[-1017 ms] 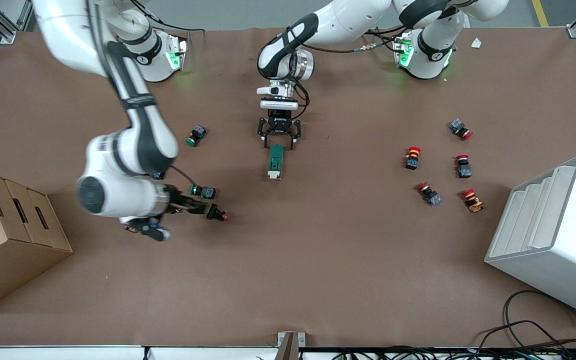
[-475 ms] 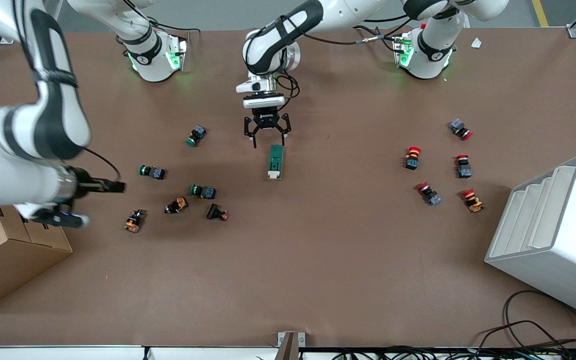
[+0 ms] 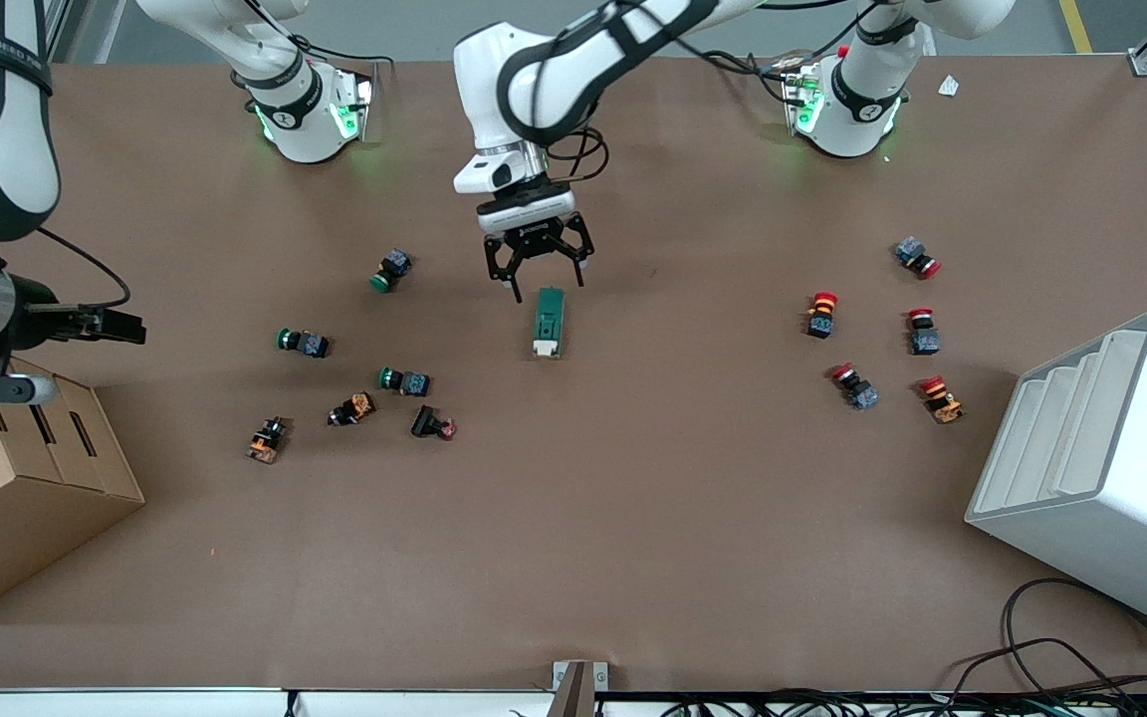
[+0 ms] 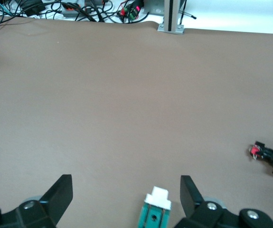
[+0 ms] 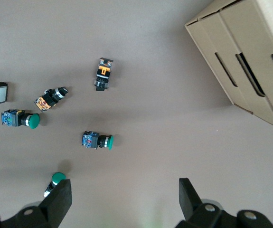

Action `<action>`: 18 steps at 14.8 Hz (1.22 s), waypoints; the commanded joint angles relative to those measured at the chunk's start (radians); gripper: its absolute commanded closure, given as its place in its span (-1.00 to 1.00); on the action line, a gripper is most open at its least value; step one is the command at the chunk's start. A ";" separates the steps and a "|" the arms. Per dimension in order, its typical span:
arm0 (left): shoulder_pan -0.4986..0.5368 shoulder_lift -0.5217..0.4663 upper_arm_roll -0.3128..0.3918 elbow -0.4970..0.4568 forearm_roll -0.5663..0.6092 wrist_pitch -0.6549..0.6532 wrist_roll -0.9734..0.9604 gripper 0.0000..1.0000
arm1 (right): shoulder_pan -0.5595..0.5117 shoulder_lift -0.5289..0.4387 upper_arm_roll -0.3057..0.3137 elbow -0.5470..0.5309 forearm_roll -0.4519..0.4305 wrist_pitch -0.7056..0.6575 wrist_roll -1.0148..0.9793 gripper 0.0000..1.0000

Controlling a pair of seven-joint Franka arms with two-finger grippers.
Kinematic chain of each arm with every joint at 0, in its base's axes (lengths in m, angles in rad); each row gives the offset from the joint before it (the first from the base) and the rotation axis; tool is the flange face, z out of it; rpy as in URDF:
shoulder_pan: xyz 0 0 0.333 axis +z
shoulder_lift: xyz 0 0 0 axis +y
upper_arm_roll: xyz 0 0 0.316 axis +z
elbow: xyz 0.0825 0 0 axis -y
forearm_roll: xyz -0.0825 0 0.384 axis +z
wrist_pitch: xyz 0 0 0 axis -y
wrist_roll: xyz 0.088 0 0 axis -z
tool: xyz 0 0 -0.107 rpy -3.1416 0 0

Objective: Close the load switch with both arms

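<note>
The load switch (image 3: 548, 321) is a dark green oblong block lying flat mid-table, its white lever end toward the front camera. My left gripper (image 3: 546, 284) hovers open well above the switch's green end, touching nothing. In the left wrist view the switch (image 4: 155, 212) shows low between the spread fingers of the left gripper (image 4: 126, 194), closer to one finger. My right gripper (image 3: 123, 327) is raised at the right arm's end of the table, by the cardboard box, far from the switch. The right wrist view shows the right gripper (image 5: 124, 197) open and empty.
Green, orange and red push buttons (image 3: 404, 380) lie scattered between the switch and the cardboard box (image 3: 26, 468). Several red-capped buttons (image 3: 820, 314) sit toward the left arm's end, beside a white stepped rack (image 3: 1101, 468). Cables trail at the table's front edge.
The left gripper has lifted off the switch's green end. The right arm has swung away from the button cluster toward the cardboard box. The switch has not moved.
</note>
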State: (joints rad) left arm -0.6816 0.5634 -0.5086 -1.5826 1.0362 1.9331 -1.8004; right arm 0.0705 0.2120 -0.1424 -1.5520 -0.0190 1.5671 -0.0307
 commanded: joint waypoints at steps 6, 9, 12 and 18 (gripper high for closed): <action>0.278 -0.169 -0.004 0.179 -0.344 -0.244 0.697 -1.00 | -0.092 0.009 0.021 0.127 -0.012 -0.056 -0.083 -1.00; 0.384 -0.220 -0.008 0.181 -0.395 -0.246 0.829 -1.00 | -0.086 0.007 0.023 0.144 -0.019 -0.058 -0.083 -1.00; 0.495 -0.298 -0.008 0.179 -0.493 -0.263 0.952 -1.00 | -0.083 0.010 0.024 0.153 -0.006 -0.071 -0.075 -1.00; 0.550 -0.451 0.232 0.159 -0.795 -0.361 1.303 -1.00 | -0.074 0.010 0.029 0.155 -0.006 -0.108 -0.069 -1.00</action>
State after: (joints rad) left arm -0.1319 0.1659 -0.3581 -1.3918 0.3148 1.5994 -0.5982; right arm 0.0011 0.2161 -0.1195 -1.4165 -0.0221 1.4761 -0.1055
